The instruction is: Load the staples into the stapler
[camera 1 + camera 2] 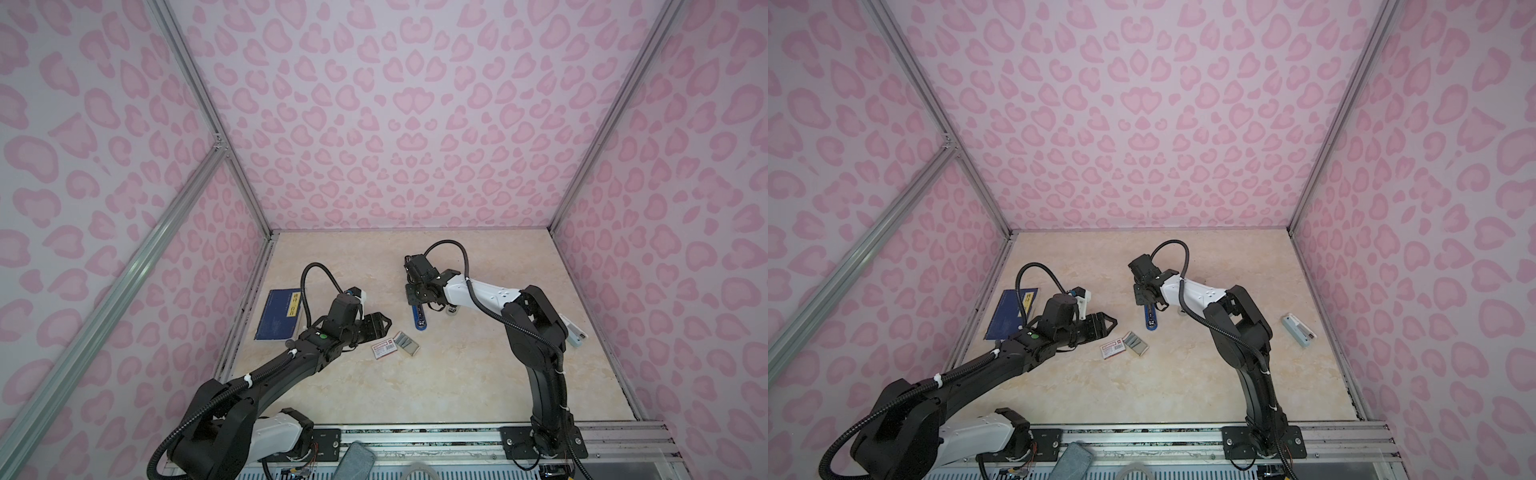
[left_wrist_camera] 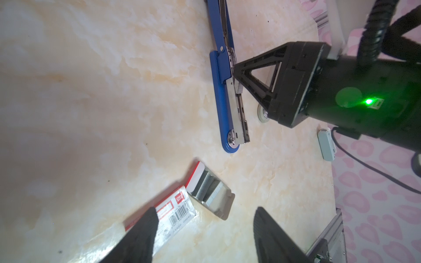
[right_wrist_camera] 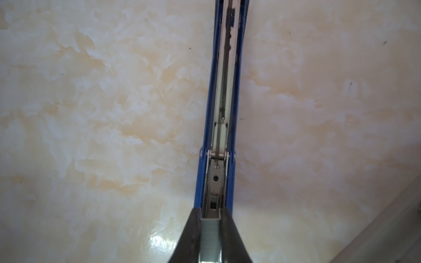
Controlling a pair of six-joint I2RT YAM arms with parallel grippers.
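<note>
The blue stapler [image 1: 420, 319] [image 1: 1151, 321] lies opened flat mid-table, its metal magazine channel [image 3: 216, 182] facing up. My right gripper [image 3: 210, 213] [image 1: 419, 301] is shut on a grey strip of staples [image 3: 210, 236] [image 2: 238, 87], held right over the opened stapler's middle. More staples sit in the tray [image 1: 407, 343] [image 2: 211, 193] next to the white, red-labelled box sleeve [image 1: 383, 345] [image 2: 173, 209]. My left gripper [image 2: 205, 210] [image 1: 384, 326] hovers open just left of the box, with nothing between its fingers.
A dark blue booklet [image 1: 280, 316] [image 1: 1011, 313] lies against the left wall. A pale grey oblong device [image 1: 1298, 330] [image 2: 327, 146] sits near the right wall. A small clear round piece [image 2: 264, 113] rests beside the stapler. Aluminium rails edge the table.
</note>
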